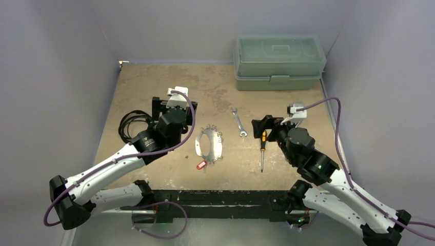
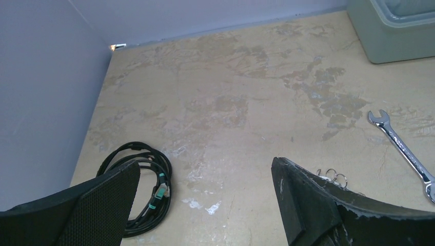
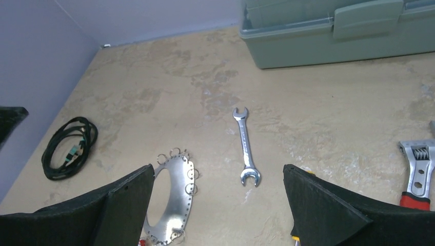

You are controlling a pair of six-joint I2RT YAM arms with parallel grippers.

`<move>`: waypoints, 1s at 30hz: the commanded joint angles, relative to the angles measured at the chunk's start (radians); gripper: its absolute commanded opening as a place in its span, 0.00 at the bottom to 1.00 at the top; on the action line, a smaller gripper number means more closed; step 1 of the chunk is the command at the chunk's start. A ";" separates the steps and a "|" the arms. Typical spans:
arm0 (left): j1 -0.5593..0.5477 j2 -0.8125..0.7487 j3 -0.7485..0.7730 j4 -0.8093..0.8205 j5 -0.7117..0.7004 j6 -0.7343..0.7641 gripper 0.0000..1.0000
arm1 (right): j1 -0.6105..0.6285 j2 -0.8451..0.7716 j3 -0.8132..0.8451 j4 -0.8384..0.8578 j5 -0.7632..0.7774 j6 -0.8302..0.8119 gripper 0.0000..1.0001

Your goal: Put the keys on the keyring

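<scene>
Looking down between the wide-spread black fingers (image 3: 123,205) of the right gripper (image 3: 218,177): shiny oval keyring (image 3: 182,177) flat on the table (image 3: 154,92), partly behind the left finger, small rings fringing its edge. Just right of it a silver spanner (image 3: 245,146), and far left a coiled black cable (image 3: 69,148). Up top a green toolbox (image 3: 328,36), at the right edge a red-handled adjustable wrench (image 3: 418,174).

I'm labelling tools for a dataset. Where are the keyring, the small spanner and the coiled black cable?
keyring (image 3: 184,195): right wrist view, right band of the oval.
small spanner (image 3: 245,148): right wrist view, middle of the shaft.
coiled black cable (image 2: 165,171): left wrist view, right side of the coil.
</scene>
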 commanded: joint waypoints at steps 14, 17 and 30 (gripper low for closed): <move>0.014 -0.242 -0.046 0.017 -0.107 -0.009 0.99 | 0.000 0.003 0.021 0.022 -0.075 0.012 0.99; 0.014 -0.271 -0.054 0.020 -0.124 -0.013 0.99 | 0.000 0.007 0.023 0.025 -0.083 0.013 0.99; 0.014 -0.290 -0.064 0.028 -0.125 -0.006 0.98 | 0.000 0.006 0.044 0.025 -0.111 0.004 0.99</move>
